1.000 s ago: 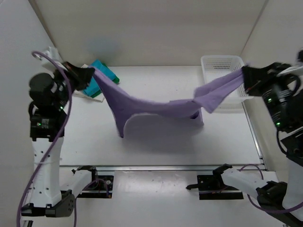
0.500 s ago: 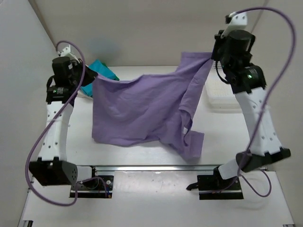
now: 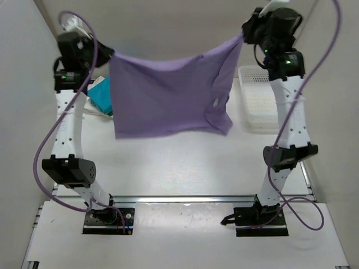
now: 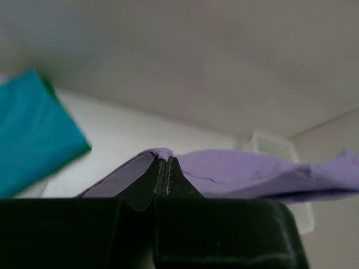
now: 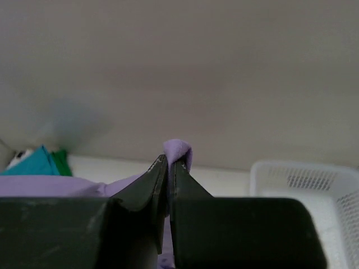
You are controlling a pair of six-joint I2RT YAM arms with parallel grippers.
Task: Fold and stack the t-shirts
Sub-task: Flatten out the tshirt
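Observation:
The lavender-purple t-shirt (image 3: 162, 95) hangs spread in the air between both arms, its lower edge above the table. My left gripper (image 3: 107, 54) is shut on its top left corner; in the left wrist view (image 4: 163, 158) the jaws pinch purple cloth (image 4: 241, 174). My right gripper (image 3: 244, 35) is shut on the top right corner; the right wrist view (image 5: 171, 163) shows a purple fold (image 5: 179, 150) sticking out between the jaws. A folded teal t-shirt (image 3: 102, 96) lies at the back left, a dark green one under it (image 5: 61, 162). A white shirt is in view under them.
A white plastic lattice basket (image 3: 259, 106) stands at the back right of the table, also in the right wrist view (image 5: 314, 179). Walls enclose the back and both sides. The arm bases sit on a rail (image 3: 185, 199) at the near edge.
Both grippers have stayed high and moved toward the back, holding the purple shirt off the table. It went from a sagging, stretched strip to a hanging spread sheet.

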